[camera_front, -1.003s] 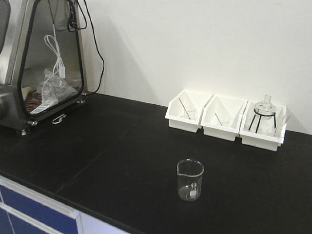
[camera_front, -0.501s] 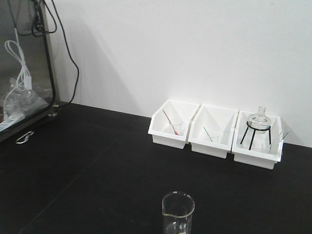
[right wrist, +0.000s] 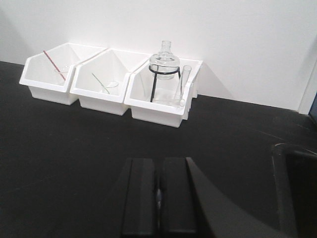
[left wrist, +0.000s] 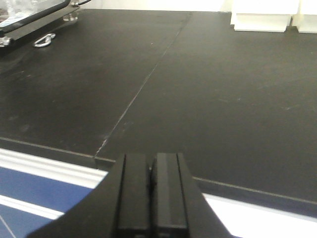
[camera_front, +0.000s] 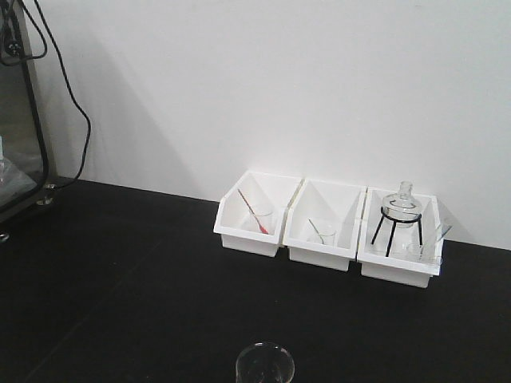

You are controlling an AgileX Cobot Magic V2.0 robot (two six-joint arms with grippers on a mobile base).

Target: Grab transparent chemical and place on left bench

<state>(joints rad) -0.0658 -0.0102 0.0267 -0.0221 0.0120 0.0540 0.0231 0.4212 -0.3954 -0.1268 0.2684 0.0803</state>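
Only the rim and upper wall of the transparent chemical, a small clear glass beaker (camera_front: 265,365), show at the bottom edge of the front view. It stands upright on a matte black bench worktop (camera_front: 120,279); I cannot tell whether this is the left bench. Neither wrist view shows the beaker. My left gripper (left wrist: 151,158) is shut with nothing in it, hovering over the bench's front edge (left wrist: 49,171). My right gripper (right wrist: 159,162) is also shut and holds nothing, low over the black top and facing the white bins.
Three white bins (camera_front: 323,231) line the back wall. Two hold tiny beakers with rods, and the right one holds a round flask on a black tripod (camera_front: 397,209). A steel glass-fronted cabinet (camera_front: 17,120) with a hanging black cable (camera_front: 76,104) stands at the far left. A dark curved edge (right wrist: 292,163) shows at the right wrist view's right side.
The front view has advanced and shifted right. The beaker slid down to the frame's bottom edge, the bins moved left, and the cabinet has nearly left the frame.
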